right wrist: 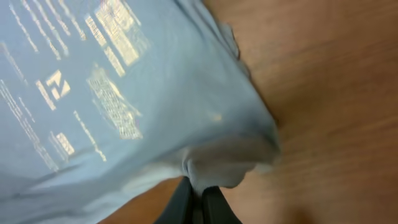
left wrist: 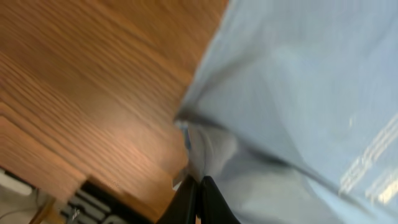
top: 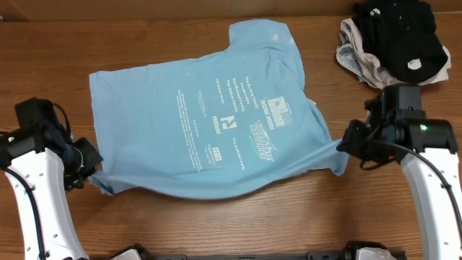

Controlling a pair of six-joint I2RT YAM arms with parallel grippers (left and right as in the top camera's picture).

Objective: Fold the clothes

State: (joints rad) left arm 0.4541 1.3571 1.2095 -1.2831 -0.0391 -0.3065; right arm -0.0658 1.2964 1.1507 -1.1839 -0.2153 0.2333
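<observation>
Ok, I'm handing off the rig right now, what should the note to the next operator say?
Left end effector: shut on the near-left corner of the T-shirt.
Right end effector: shut on its near-right corner.
T-shirt lies spread out, print up, on the table. The black garment and beige-and-white cloth are piled at the far right, apart from it.
Done: both near corners gripped.
Left: no fold made yet; probably carry the near edge over, then finish folding.

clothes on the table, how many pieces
3: the light blue T-shirt spread across the middle, and a black garment piled on a beige-and-white cloth at the far right corner. The pile may hide more.
</observation>
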